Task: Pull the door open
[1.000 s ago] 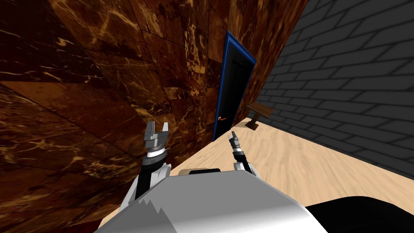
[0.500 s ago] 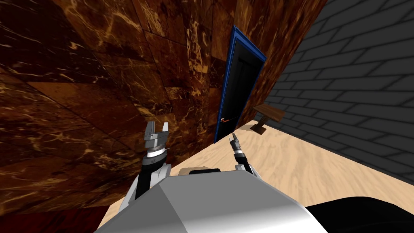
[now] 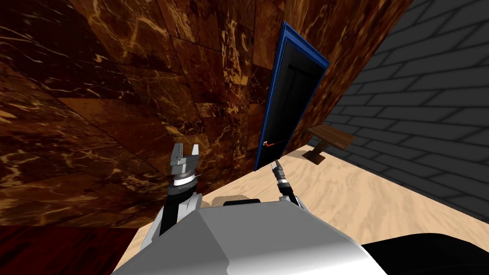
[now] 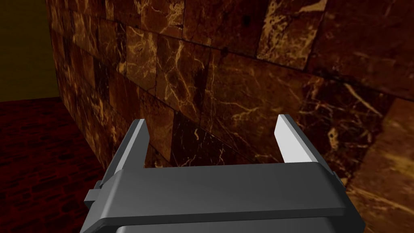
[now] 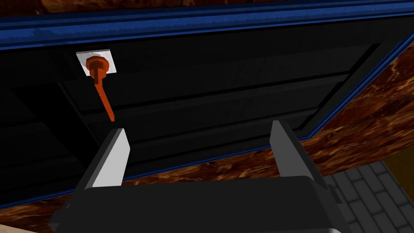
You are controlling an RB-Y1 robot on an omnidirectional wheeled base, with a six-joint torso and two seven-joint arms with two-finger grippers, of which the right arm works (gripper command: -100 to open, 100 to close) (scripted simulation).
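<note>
Brown marbled wall point(image 3: 119, 95) across the left and centre of the head view, tiled in large veined slabs. Dark grey brick wall point(image 3: 430, 119) over the right side. Light wood floor point(image 3: 382, 200) along the lower right, and a dark red wall in the lower left corner.

Door point(image 3: 291, 110) at upper centre-right of the head view, set in the marbled wall: a tall black leaf with faint recessed panels, lying within a narrow blue frame point(image 3: 273, 95). Same black panelled door point(image 5: 242, 81) and blue frame point(image 5: 202, 24) ahead of the right wrist camera.

Small brown wooden table point(image 3: 329, 138) to the right of the door, at the foot of the brick wall.

Left gripper point(image 3: 185, 152) at lower centre-left of the head view, raised before the marbled wall, fingers spread apart with nothing between them; likewise wide apart in its wrist view point(image 4: 212, 120).

Right gripper point(image 3: 276, 165) at lower centre, just under the door's lower left corner; fingers parted and empty in its wrist view point(image 5: 198, 127).

Handle point(image 3: 267, 143) low on the door's left edge: a thin orange-red lever point(image 5: 103, 95) on a round rose, mounted on a small white square plate point(image 5: 108, 56). Lever's free end just beyond one right fingertip point(image 5: 117, 137), outside the gap, no contact visible.
</note>
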